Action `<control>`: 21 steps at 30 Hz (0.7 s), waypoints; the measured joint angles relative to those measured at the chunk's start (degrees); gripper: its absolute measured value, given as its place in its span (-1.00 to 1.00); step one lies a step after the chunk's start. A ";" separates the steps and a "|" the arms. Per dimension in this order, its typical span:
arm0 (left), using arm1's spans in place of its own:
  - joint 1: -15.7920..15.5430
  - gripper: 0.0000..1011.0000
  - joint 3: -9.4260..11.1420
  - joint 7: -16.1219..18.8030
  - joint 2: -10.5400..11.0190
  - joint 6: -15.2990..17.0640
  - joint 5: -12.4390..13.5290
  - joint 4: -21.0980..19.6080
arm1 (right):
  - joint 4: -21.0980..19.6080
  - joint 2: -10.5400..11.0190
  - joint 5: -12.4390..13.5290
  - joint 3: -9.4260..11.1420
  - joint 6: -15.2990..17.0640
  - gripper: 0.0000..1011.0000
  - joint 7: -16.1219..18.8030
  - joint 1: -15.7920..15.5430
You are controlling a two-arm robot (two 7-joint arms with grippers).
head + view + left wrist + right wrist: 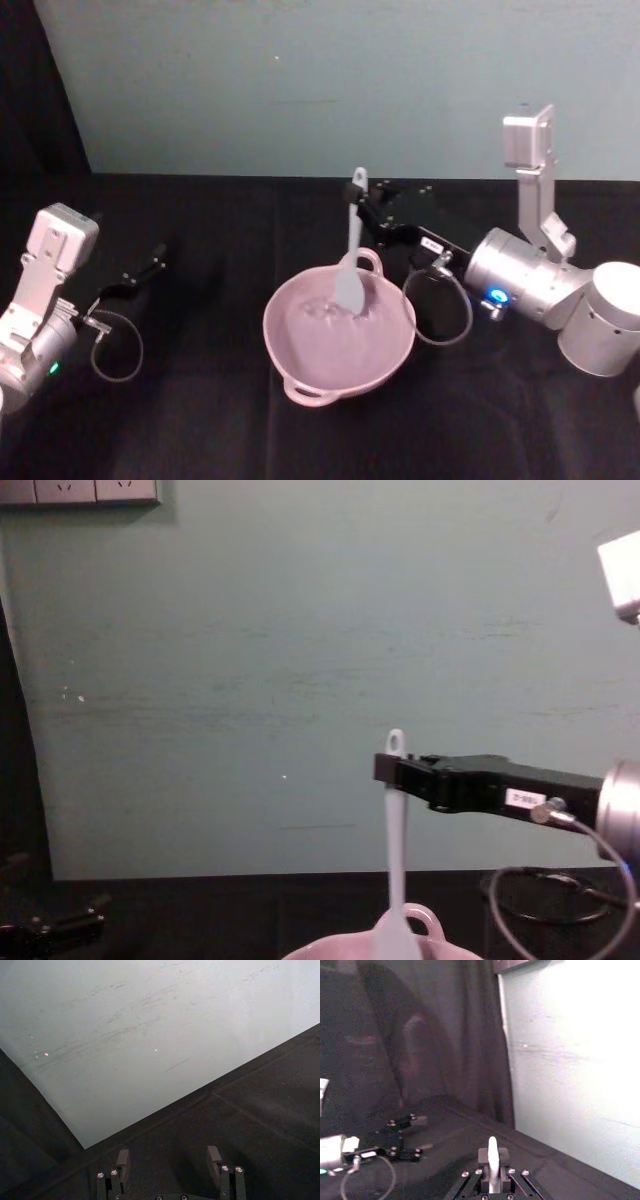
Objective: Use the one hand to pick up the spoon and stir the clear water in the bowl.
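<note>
White plastic marks the axis that matters: the spoon (396,852) hangs almost plumb, eyelet end up and broad blade down. The right end effector (362,206) reaches in level from the robot's right and is clamped on the handle just below the eyelet. Everything to be worked therefore lies straight beneath the grip, not out in front of it.

The pink bowl (340,388) sits on the black surface (200,420) directly under that grip. The blade has dropped inside the rim on the far side, close to the loop handle (368,262) and away from the centre. It seems to meet the water (315,332), though how deep it goes I cannot tell.

Judged from this, the pick-up is done and stirring is the step in hand. The free room for a circling sweep lies toward the robot and toward the bowl's middle. A swing away from the robot would soon knock the rim by the loop. Keeping the handle upright while the wrist circles looks like the main demand.

The left end effector (158,258) rests low on the surface, well off to the left with its jaws apart, far from the bowl.
</note>
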 joint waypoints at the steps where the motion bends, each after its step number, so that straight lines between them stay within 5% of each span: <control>1: 0.00 0.99 0.00 0.00 0.00 0.00 0.00 0.00 | -0.35 0.26 -0.26 0.20 0.00 -0.75 -0.32 -0.23; 11: 0.00 0.99 0.00 0.00 0.00 0.00 0.00 0.00 | -6.71 3.06 -4.01 1.66 0.09 -0.75 -2.87 -4.47; 21: 0.00 0.99 0.00 0.00 0.00 0.00 0.00 0.00 | -9.31 1.53 -2.69 1.23 -0.09 -0.75 0.37 -6.75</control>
